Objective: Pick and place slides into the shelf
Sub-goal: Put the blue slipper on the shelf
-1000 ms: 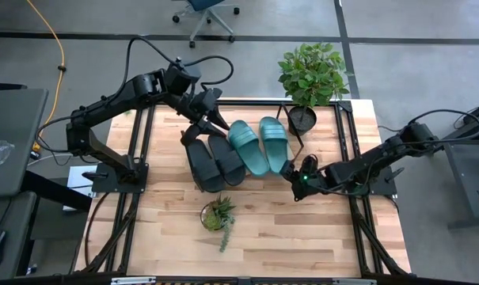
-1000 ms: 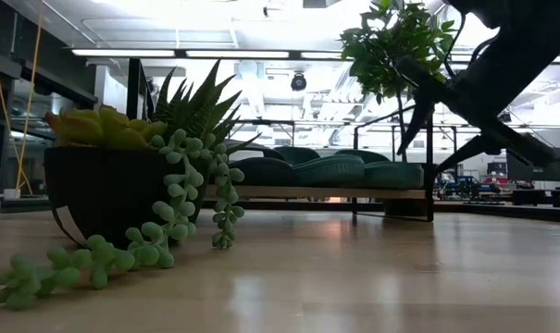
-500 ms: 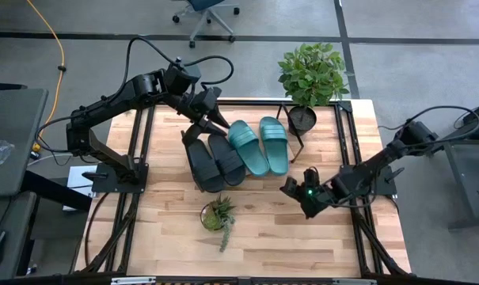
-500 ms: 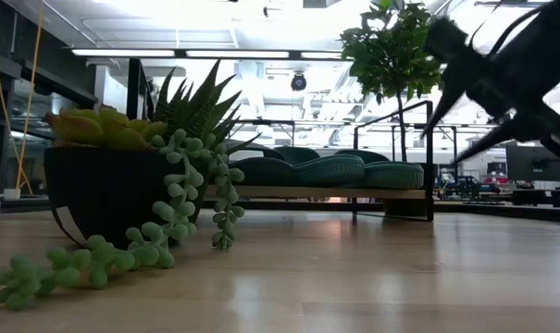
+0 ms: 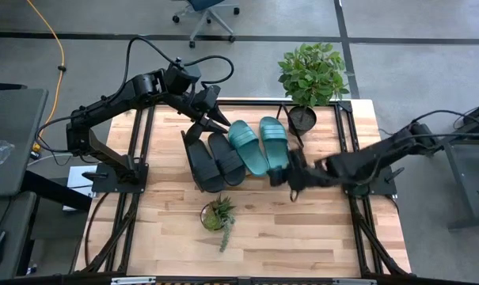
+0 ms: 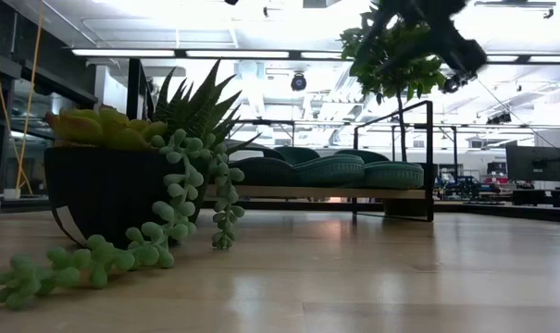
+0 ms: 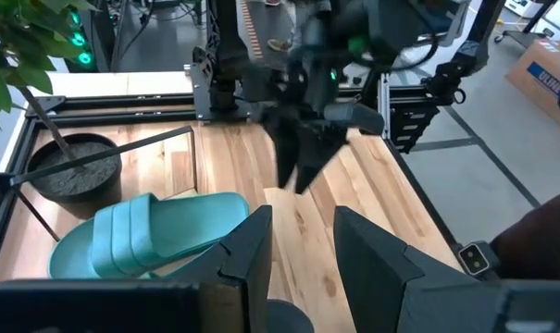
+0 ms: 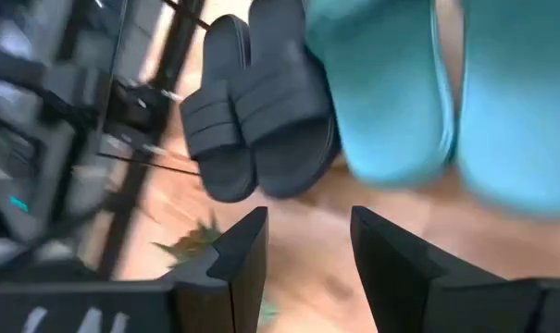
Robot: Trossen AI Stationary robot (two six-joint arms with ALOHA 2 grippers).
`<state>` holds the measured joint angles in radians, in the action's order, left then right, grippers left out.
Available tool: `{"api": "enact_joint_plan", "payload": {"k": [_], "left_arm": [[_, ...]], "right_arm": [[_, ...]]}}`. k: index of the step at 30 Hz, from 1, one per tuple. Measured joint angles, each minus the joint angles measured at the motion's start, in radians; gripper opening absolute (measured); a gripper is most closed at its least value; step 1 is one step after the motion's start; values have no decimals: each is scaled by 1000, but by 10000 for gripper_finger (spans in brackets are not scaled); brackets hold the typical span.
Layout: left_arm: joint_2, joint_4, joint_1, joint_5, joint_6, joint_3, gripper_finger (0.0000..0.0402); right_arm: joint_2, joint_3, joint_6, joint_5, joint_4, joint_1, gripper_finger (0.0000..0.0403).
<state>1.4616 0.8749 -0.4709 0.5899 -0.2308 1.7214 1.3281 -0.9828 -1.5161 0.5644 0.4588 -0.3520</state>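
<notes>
The right tool [image 5: 293, 179], fingers spread and empty, has been swung back from the open worktop [image 5: 302, 237] toward the near end of the teal slides [image 5: 259, 144]. All four slides, the black pair [image 5: 214, 162] included, lie side by side on the shelf [image 6: 317, 192], so placing looks complete. The left tool [image 5: 210, 120], part spread, is held over the black pair's far end.

Black slides [image 5: 213, 161], teal slides [image 5: 259, 144]

Succulent pot [image 5: 216, 216] stands off in front of the black pair; bare tabletop [image 5: 302, 229] beside it.
</notes>
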Motion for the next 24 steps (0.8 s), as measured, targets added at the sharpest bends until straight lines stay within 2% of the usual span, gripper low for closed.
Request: {"api": "enact_joint_plan", "payload": {"k": [7,13,18,24], "left_arm": [[0,0,0,-8,0,0,106],[0,22,0,-37,1,0,106],[0,36,0,-59,4,0,106],[0,42,0,-87,43,0,106]], "right_arm": [[9,-283,468,-203,401,235,144],[98,-428,834,-329,539,375,144],[242,-560,1118,-357,625,446,145],[398,-664,1355,-342,748,508,147]]}}
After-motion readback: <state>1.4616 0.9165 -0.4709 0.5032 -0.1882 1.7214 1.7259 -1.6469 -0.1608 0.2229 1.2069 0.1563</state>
